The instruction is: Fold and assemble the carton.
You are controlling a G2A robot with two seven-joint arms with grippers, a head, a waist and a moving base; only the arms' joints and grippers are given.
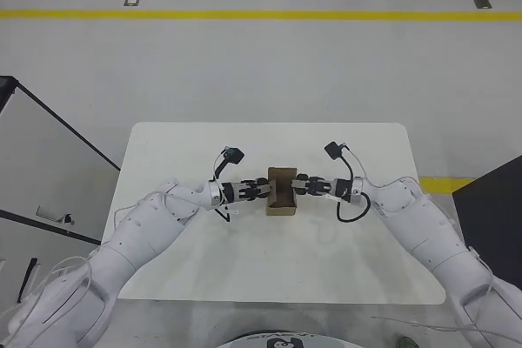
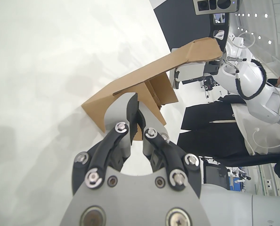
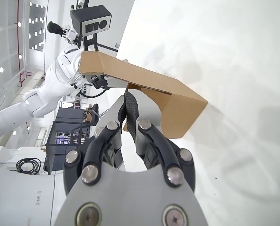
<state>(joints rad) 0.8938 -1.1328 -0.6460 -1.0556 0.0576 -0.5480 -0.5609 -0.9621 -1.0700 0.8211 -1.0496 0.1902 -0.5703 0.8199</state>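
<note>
A small brown carton (image 1: 282,191) stands open-topped at the middle of the white table (image 1: 183,165). My left gripper (image 1: 265,188) meets its left side and my right gripper (image 1: 297,187) its right side. In the left wrist view the left gripper (image 2: 137,113) is shut, empty, against a side wall of the carton (image 2: 140,76), a flap rising at the far end. In the right wrist view the right gripper (image 3: 129,109) is shut, empty, against the opposite wall of the carton (image 3: 154,83).
Bare white tabletop surrounds the carton on all sides. A dark-framed panel (image 1: 35,157) stands off the table's left edge and a black surface (image 1: 505,209) lies off its right edge.
</note>
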